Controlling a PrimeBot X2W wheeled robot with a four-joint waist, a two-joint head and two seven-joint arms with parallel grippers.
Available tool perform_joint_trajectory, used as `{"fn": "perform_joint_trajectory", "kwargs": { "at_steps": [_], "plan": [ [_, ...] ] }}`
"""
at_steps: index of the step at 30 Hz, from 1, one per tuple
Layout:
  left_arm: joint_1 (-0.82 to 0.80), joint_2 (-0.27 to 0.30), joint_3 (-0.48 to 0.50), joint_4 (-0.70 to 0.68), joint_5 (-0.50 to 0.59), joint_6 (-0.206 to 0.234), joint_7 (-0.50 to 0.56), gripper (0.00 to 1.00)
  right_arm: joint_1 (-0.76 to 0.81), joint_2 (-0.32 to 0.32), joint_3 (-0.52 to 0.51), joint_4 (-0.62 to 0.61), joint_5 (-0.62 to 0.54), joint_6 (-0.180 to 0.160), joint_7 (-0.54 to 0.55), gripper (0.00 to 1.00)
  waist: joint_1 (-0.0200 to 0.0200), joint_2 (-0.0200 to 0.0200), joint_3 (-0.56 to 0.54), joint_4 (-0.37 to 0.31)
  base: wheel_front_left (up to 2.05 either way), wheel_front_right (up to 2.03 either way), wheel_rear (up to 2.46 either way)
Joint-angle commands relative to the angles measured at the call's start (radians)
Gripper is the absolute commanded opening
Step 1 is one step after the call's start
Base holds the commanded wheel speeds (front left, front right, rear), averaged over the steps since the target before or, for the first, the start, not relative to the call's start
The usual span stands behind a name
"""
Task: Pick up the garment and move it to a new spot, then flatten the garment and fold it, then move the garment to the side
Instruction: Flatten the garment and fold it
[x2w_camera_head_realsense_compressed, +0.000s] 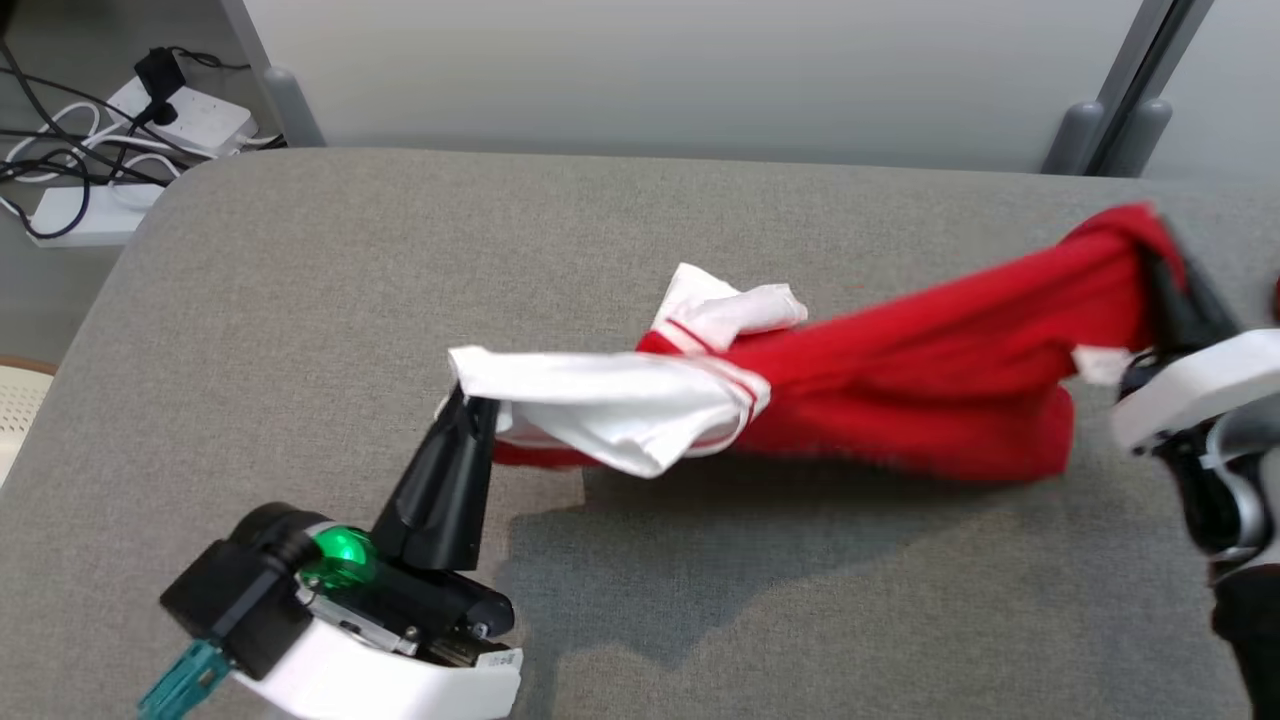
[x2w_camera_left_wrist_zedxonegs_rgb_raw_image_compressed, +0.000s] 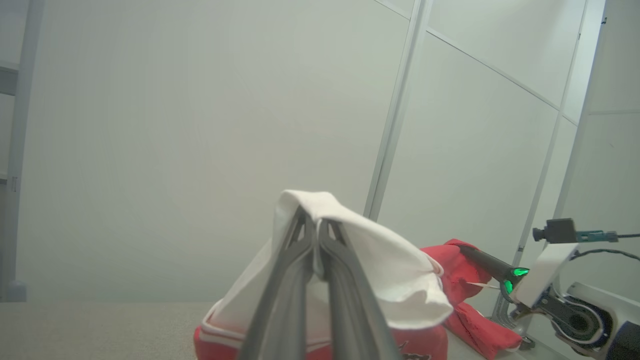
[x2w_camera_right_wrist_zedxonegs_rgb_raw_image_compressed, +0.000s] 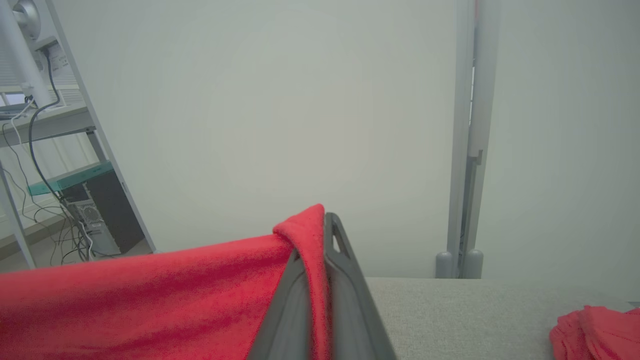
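Note:
The garment (x2w_camera_head_realsense_compressed: 900, 380) is red with white sleeves and red stripes. It hangs stretched between both grippers above the grey padded table (x2w_camera_head_realsense_compressed: 300, 300). My left gripper (x2w_camera_head_realsense_compressed: 470, 405) is shut on a white part of the garment (x2w_camera_left_wrist_zedxonegs_rgb_raw_image_compressed: 380, 260) at its left end. At the right end, my right gripper (x2w_camera_head_realsense_compressed: 1160, 265) is shut on a red edge of the garment (x2w_camera_right_wrist_zedxonegs_rgb_raw_image_compressed: 200, 295). In the right wrist view the red cloth lies pinched between the two fingers (x2w_camera_right_wrist_zedxonegs_rgb_raw_image_compressed: 345, 280). The garment's shadow falls on the table below its middle.
Power strips and cables (x2w_camera_head_realsense_compressed: 130, 130) lie on the floor past the table's far left corner. A pale wall with grey posts (x2w_camera_head_realsense_compressed: 1110, 110) stands behind the table. A cream basket edge (x2w_camera_head_realsense_compressed: 15, 400) shows at the left. In the left wrist view the right arm (x2w_camera_left_wrist_zedxonegs_rgb_raw_image_compressed: 550, 285) shows beyond the cloth.

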Motion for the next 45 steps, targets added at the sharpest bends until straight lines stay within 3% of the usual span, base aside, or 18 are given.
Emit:
{"fn": "perform_joint_trajectory", "kwargs": {
  "at_steps": [1, 5, 6, 11, 19, 27, 31, 37, 45],
  "plan": [
    [-0.027, 0.007, 0.021, 0.002, -0.028, -0.006, 0.007, 0.0, -0.03, 0.013, 0.048, 0.023, 0.015, 0.0, 0.052, 0.0, 0.0, -0.0001, 0.015, 0.006, 0.0, 0.0, 0.0],
    [-0.081, 0.0, -0.009, 0.132, -0.078, -0.011, -0.011, 0.0, -0.123, 0.057, 0.127, 0.204, 0.007, 0.0, 0.085, 0.0, 0.0, -0.0001, 0.047, 0.017, 0.0, 0.0, 0.0],
    [-0.101, -0.001, -0.013, 0.169, -0.079, -0.012, -0.025, 0.0, -0.148, 0.069, 0.138, 0.254, -0.005, 0.0, 0.062, 1.0, 0.0, -0.0001, 0.053, 0.02, 0.0, 0.0, 0.0],
    [-0.179, -0.008, 0.009, 0.354, -0.043, 0.007, -0.082, 0.0, -0.231, 0.125, 0.168, 0.415, -0.023, 0.0, -0.086, 1.0, 0.0, -0.0001, 0.07, 0.02, 0.0, 0.0, 0.0],
    [-0.173, -0.006, 0.06, 0.466, -0.037, 0.002, -0.103, 0.0, -0.142, 0.089, 0.218, 0.462, -0.01, 0.0, -0.142, 1.0, 0.0, -0.0001, 0.073, -0.01, 0.0, 0.0, 0.0],
    [-0.116, -0.001, 0.115, 0.404, -0.021, -0.004, -0.104, 0.0, -0.036, 0.041, 0.206, 0.384, 0.057, 0.0, -0.148, 1.0, 0.0, -0.0001, 0.081, -0.004, 0.0, 0.0, 0.0],
    [-0.099, 0.005, 0.154, 0.37, 0.001, -0.003, -0.105, 0.0, 0.011, -0.01, 0.057, 0.308, 0.014, 0.0, -0.148, 1.0, 0.0, -0.0001, 0.086, 0.003, 0.0, 0.0, 0.0],
    [-0.099, 0.004, 0.188, 0.355, 0.016, -0.005, -0.105, 0.0, 0.109, 0.033, -0.093, 0.186, -0.045, 0.0, -0.148, 1.0, 0.0, -0.0001, 0.096, -0.007, 0.0, 0.0, 0.0],
    [-0.109, -0.008, 0.243, 0.326, 0.049, 0.006, -0.105, 0.0, 0.248, 0.037, 0.091, -0.006, 0.062, 0.0, -0.148, 1.0, 0.0, -0.0001, 0.107, -0.026, 0.0, 0.0, 0.0]
  ]
}}
